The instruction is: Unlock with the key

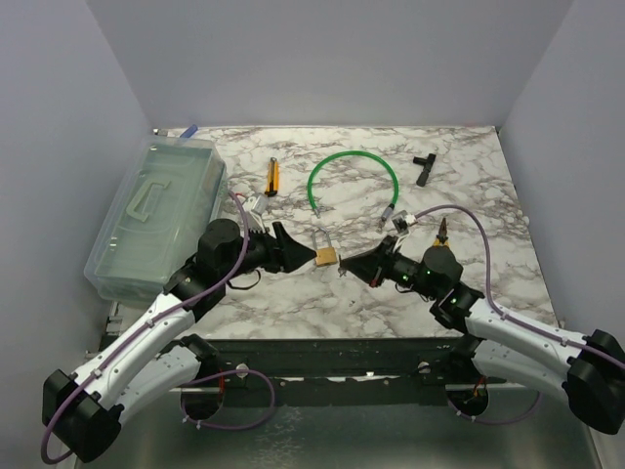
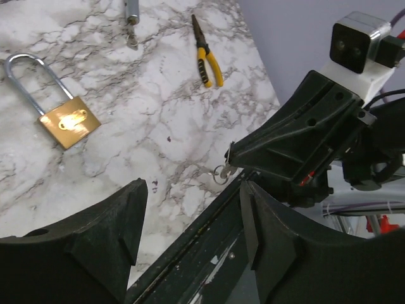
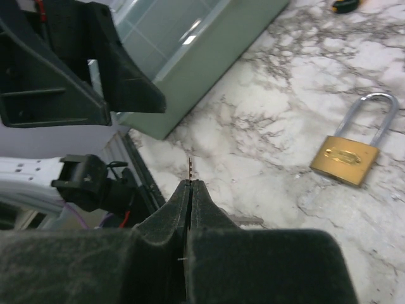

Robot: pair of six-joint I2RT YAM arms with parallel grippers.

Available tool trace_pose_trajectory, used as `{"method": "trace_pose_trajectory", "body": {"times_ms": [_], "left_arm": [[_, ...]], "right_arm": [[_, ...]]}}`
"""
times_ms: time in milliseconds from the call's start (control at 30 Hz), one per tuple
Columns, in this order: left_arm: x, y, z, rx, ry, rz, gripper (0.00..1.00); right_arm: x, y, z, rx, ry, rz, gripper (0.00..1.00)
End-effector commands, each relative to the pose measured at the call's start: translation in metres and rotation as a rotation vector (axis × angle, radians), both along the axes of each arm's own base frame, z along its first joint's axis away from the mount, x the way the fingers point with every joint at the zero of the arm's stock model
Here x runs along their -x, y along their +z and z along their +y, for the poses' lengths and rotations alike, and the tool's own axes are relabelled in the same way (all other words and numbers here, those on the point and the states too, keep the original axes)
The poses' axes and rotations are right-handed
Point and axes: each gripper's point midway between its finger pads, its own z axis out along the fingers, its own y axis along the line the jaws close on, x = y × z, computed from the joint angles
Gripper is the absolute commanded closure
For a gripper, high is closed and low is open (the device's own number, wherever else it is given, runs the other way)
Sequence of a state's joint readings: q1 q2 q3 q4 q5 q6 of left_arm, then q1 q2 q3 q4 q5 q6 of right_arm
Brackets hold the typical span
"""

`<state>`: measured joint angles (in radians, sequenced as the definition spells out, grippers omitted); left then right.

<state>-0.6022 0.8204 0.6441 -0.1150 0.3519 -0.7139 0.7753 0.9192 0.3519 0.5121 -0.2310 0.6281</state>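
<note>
- The right gripper point(image 3: 190, 187) is seen pressed shut on the key point(image 3: 190, 168). The key's thin silvery blade is shown edge-on, sticking up just past the fingertips at the centre of the right wrist view.
- In the left wrist view, right of centre, the key's other end is seen poking out of the same black fingertips, above the near edge of the marble tabletop point(image 1: 469, 195).
- The left gripper point(image 2: 193, 196) is held with its jaws apart and nothing between them. Its two black fingers point(image 2: 107, 234) fill the bottom of its own view.
- The brass padlock point(image 1: 325, 254) is laid flat at the centre of the top view, between the two gripper tips. Its steel shackle is pointed toward the upper edge of the frame.
- The padlock is gripped by neither arm, and the key is held just to its right in the top view, apart from it.
- A clear plastic box point(image 1: 156, 215) with a handle on its lid is set along the left side of the top view.
- A green cable loop point(image 1: 354, 156) is laid at upper centre. A yellow-and-black tool point(image 1: 273, 177) lies to its left and a black T-shaped piece point(image 1: 423, 168) to its right.
- Yellow-handled pliers point(image 2: 202, 50) are seen near the top of the left wrist view.
</note>
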Motion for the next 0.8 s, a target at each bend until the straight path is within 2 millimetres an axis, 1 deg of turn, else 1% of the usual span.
{"method": "trace_pose_trajectory", "body": {"times_ms": [0, 133, 267, 500, 767], "left_arm": [[0.004, 0.035, -0.014, 0.153, -0.062, -0.062, 0.34], [0.007, 0.039, -0.017, 0.193, -0.082, -0.066, 0.38], [0.011, 0.037, -0.022, 0.211, -0.122, -0.059, 0.43], [0.019, 0.037, -0.031, 0.245, -0.196, -0.067, 0.52], [0.026, 0.033, -0.045, 0.247, -0.254, -0.063, 0.56]], "right_arm": [[0.027, 0.030, 0.013, -0.121, 0.206, -0.060, 1.00], [0.035, 0.035, 0.016, -0.150, 0.276, -0.067, 1.00], [0.038, 0.036, 0.018, -0.166, 0.303, -0.059, 1.00], [0.035, 0.039, 0.020, -0.167, 0.312, -0.055, 1.00], [0.034, 0.041, 0.022, -0.175, 0.320, -0.050, 1.00]]}}
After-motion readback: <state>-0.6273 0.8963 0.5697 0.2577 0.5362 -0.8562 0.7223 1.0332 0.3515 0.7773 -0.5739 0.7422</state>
